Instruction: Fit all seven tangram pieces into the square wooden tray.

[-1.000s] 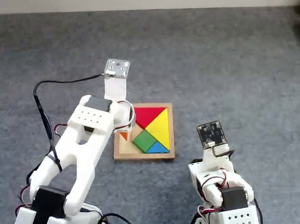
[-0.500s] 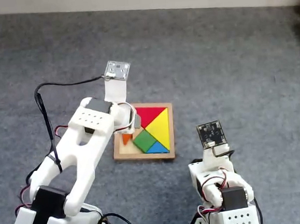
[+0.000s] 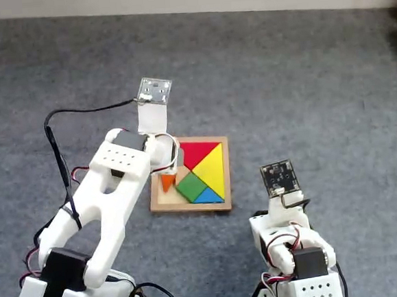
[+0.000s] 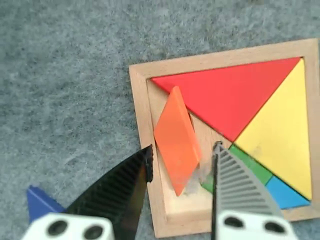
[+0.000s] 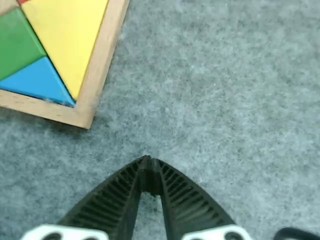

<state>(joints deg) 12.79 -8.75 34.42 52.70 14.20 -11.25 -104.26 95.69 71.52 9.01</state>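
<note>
Left tool [image 4: 183, 148] eased back over tray [image 3: 226, 167]; more of orange piece [image 4: 176, 140] shows. Jaws wide, straddling it, not gripping. Piece askew in tray's empty gap, mid-table: likely released, unseated. Blue piece [image 4: 40, 200] outside tray. Right tool [image 5: 150, 172] closed, empty.

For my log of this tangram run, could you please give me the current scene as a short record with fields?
tray: square, wooden, on grey carpet
seated pieces: red triangle, yellow triangle, green piece, blue triangle
orange piece: in the tray, askew, not seated
left gripper: open, fingers either side of the orange piece
loose: dark blue piece on the carpet outside the tray
right gripper: shut, over carpet
</note>
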